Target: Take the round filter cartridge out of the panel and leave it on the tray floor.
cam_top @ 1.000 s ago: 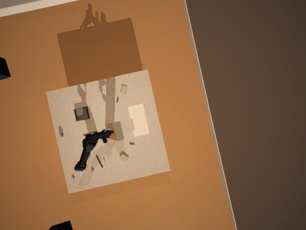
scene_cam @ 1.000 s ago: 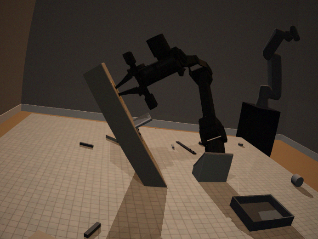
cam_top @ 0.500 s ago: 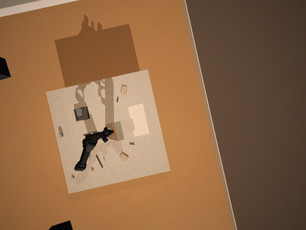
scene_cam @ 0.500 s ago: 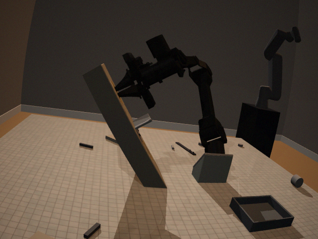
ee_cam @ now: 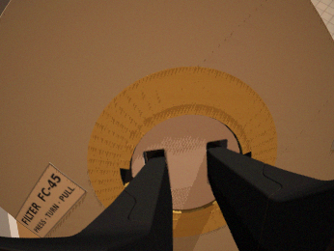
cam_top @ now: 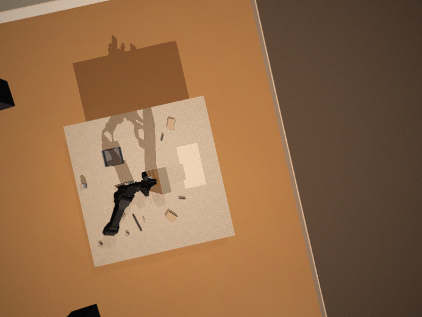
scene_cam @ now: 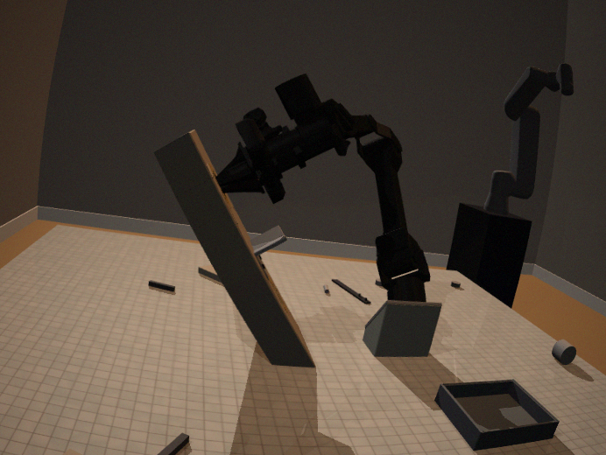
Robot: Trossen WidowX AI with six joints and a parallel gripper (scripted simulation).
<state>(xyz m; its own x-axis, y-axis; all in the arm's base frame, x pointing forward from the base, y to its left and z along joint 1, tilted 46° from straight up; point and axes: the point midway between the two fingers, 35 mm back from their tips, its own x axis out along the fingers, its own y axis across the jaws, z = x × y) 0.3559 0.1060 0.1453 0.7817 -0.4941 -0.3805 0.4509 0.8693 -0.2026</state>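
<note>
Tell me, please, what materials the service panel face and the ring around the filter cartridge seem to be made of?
Service panel: probably painted board or plastic; flat, matte tan, without grain here. Ring: possibly knurled plastic or brass; yellow-orange with fine dotted texture. The pincer is open at the filter cartridge.

Gripper [cam_top: 152, 183] meets the tilted panel [cam_top: 160, 179]; grip seemingly hidden.
</note>
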